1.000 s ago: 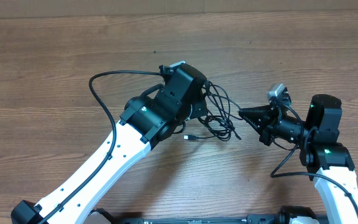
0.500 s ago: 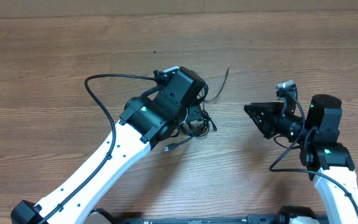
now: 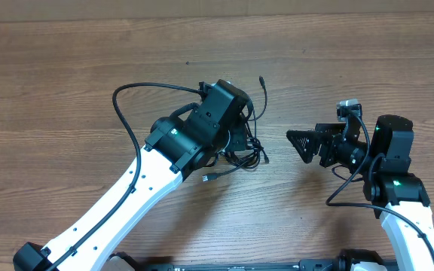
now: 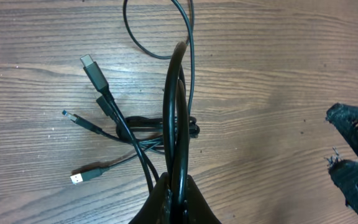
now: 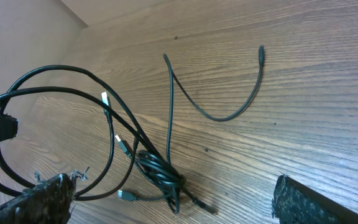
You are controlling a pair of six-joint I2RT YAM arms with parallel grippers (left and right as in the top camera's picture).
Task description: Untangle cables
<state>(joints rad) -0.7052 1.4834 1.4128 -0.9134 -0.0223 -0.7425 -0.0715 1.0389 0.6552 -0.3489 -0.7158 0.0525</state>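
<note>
Cables (image 3: 246, 153): thin black cords gathered in one tangle at the centre of the overhead frame. They lie on the table (image 3: 66, 68), partly hidden under the left arm's wrist.
Tangle core (image 4: 160, 127): a tight wrapped knot at the centre of the left wrist frame, with several strands crossing through it.
Plug ends: four fan out to the left of the knot in the left wrist frame. The largest plug (image 4: 92, 65) sits upper left and a silver-tipped plug (image 4: 79, 178) sits lower left.
Free strand (image 5: 219, 115): sags in a shallow arc across the upper middle of the right wrist frame, with its tip at upper right.
Left hand (image 4: 176, 198): at the bottom centre of the left wrist frame. Its fingers are pressed together on two loops of the Cables, which rise toward the top of the frame.
Right hand (image 3: 304, 144): right of centre in the overhead frame, fingers spread wide, gripping nothing and pointing toward the tangle.
Right hand fingers (image 5: 39, 202): one is in the lower left corner and one in the lower right corner of the right wrist frame. The tangle lies beyond them, left of centre.
Separation: bare table shows between the right hand and the Cables in the overhead frame.
Arm cable (image 3: 126, 102): a thicker black lead looping from the left arm, upper left of centre, apart from the tangle.
</note>
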